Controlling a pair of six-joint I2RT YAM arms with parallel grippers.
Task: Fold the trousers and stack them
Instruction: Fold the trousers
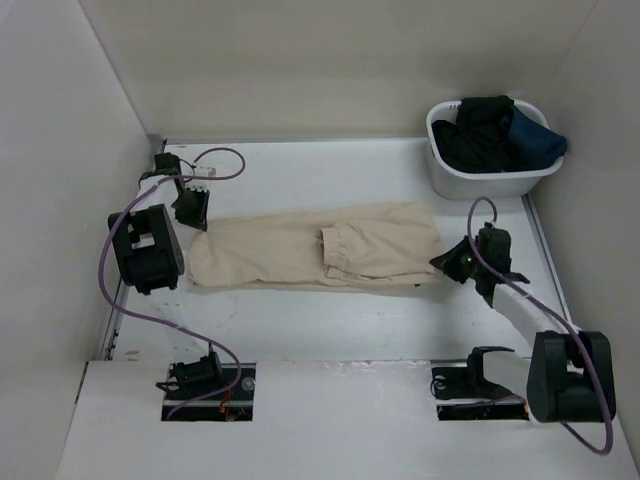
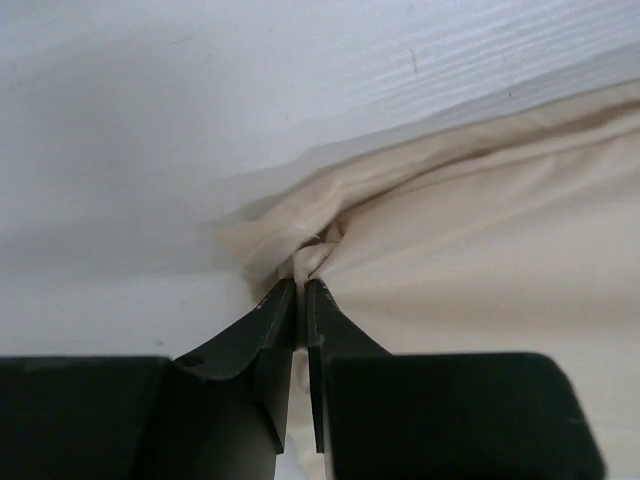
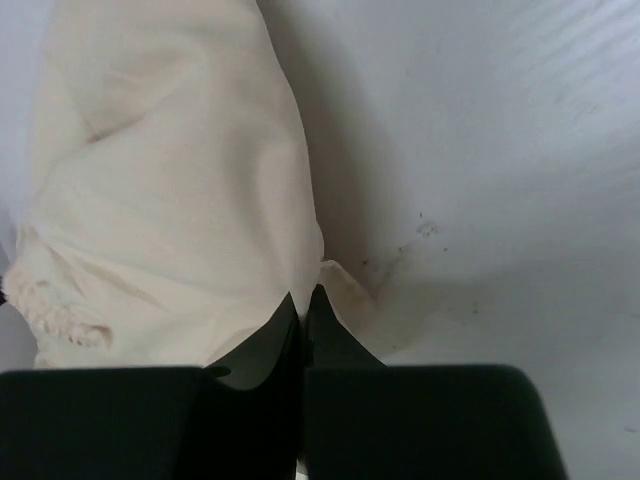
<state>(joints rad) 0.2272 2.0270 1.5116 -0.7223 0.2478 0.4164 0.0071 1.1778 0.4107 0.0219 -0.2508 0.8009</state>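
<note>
**Both claws pinching the ends of the trousers, ready for a fold**

The trousers (image 1: 310, 250) are lying flat across the middle of the table (image 1: 330, 320), running from 9 o'clock to 3 o'clock in the overhead view. A gathered edge is showing near their centre. The left gripper (image 2: 301, 285) is working at the 9 o'clock end. Its jaws are drawn almost together on a small bunched tuck of beige cloth right at the hem. The right gripper (image 3: 303, 295) is doing the same at the 3 o'clock end, its jaws narrow and nipping the very edge of the fabric where it meets the bare tabletop. From these wrist views it is hard to tell whether each pinch is taking every layer or only the top one.

A white basket (image 1: 445, 178) is sitting off at about 1 o'clock, holding dark garments (image 1: 485, 130), well apart from the work.

The step in hand is looking like a fold along the length, one end being carried over to the other. To do it well, both pinches should be biting deep enough that no lower layer is dropping away when the cloth rises. The lifting end should be climbing just clear of the table, travelling straight along the 9-to-3 line so the side edges are lining up. The other claw should be holding its end down and taut. Letting go should wait until the carried hem is lying square on top.
</note>
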